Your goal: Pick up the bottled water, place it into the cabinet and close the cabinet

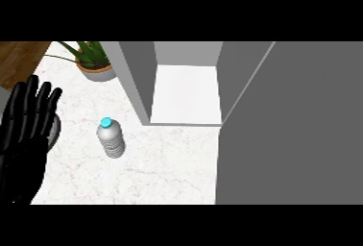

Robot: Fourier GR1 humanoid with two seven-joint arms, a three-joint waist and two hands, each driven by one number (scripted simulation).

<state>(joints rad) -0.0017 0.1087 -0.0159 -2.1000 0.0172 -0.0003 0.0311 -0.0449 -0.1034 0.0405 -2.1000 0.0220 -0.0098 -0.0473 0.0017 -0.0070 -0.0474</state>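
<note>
Bottle: the water bottle (111, 139) stands upright on the pale marbled surface (163, 168), ribbed clear body, bright blue cap on top. Nothing is touching it.

Where it sits: left of centre, just in front of the cabinet's left wall and a little to the left of the opening. It is outside the cabinet, on the open surface.

Cabinet: the grey cabinet (138, 72) is open. Its white floor panel shows inside, lit and bare-looking, between the left wall and the door.

Door: the big grey door (291, 125) swings out toward us and fills the right side of the view, from the top down to the lower edge.

Left hand: the black left hand (25, 139) is up at the left edge, palm side facing in, with the fingers (39, 103) straight, spread wide and pointing up. It holds nothing and is well apart from the bottle, resting there.

Right hand: I can't see it from here.

Plant: a small green plant in a tan pot (96, 69) sits at the back left, beside the cabinet's outer wall and well behind the bottle.

Edge: a strip of brown wood (21, 55) shows past the surface at the far left corner.
</note>
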